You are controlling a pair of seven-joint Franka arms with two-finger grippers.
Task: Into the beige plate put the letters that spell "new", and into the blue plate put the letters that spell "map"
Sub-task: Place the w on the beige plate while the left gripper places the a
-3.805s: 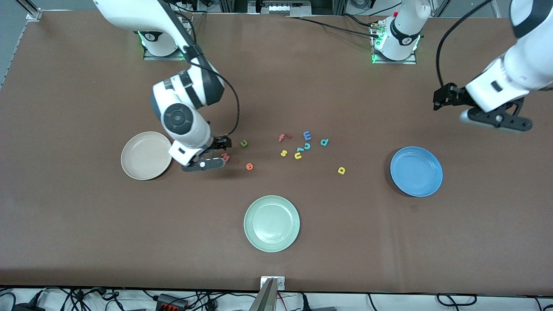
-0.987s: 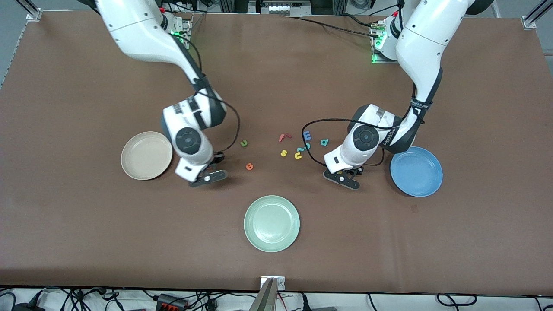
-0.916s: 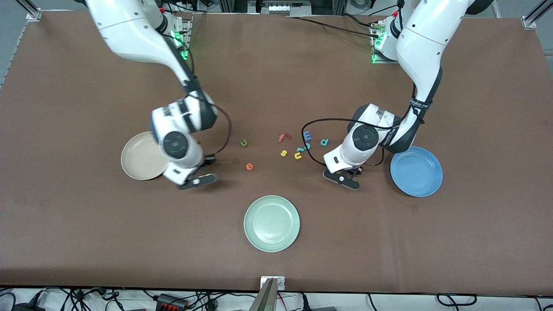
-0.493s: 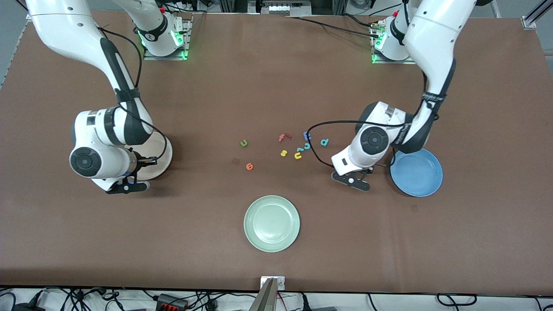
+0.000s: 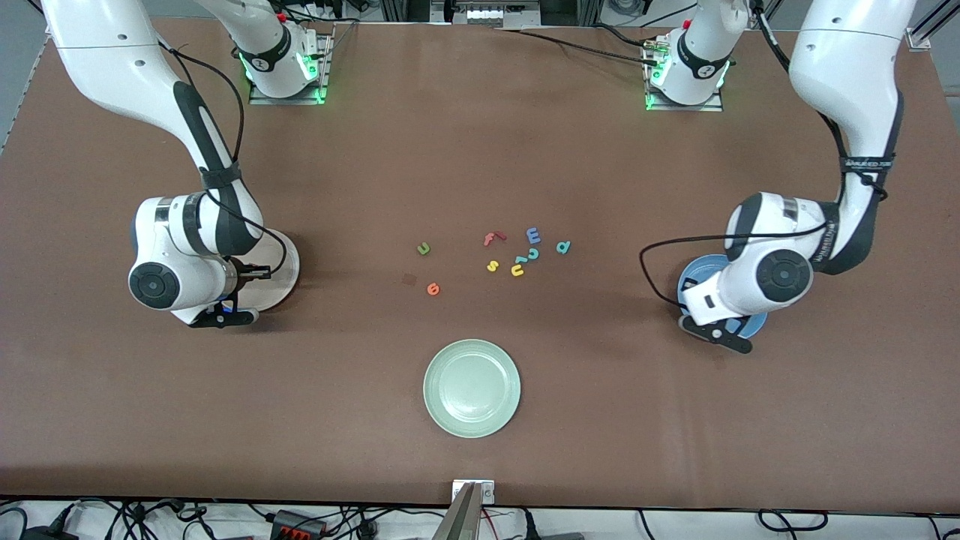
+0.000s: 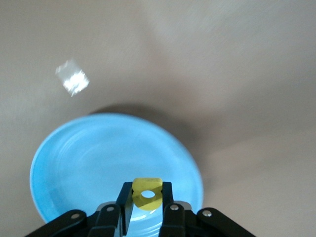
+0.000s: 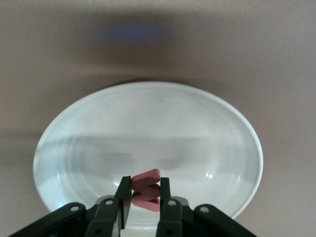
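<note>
My left gripper (image 6: pixel 148 190) is shut on the yellow a (image 6: pixel 147 195), and it hangs low over the blue plate (image 6: pixel 89 158) at the left arm's end of the table (image 5: pixel 694 274). Over the beige plate (image 7: pixel 148 123) (image 5: pixel 283 271), whose rim shows beside the arm, my right gripper (image 7: pixel 145 186) is shut on the salmon-red w (image 7: pixel 148 178). Loose on the table's middle lie the green n (image 5: pixel 424 248), orange e (image 5: pixel 433 289), blue m (image 5: pixel 533 235) and teal p (image 5: pixel 563 247).
Red f (image 5: pixel 493 238), yellow s (image 5: pixel 493 265), yellow u (image 5: pixel 517 270) and teal c (image 5: pixel 532 254) lie among the letters. A pale green plate (image 5: pixel 472 388) sits nearer the front camera than the cluster. Both arms' forearms hang over their plates.
The right arm swung from beside the orange e to over the beige plate with the w. The left arm lifted the yellow a off the table and carried it over the blue plate.
</note>
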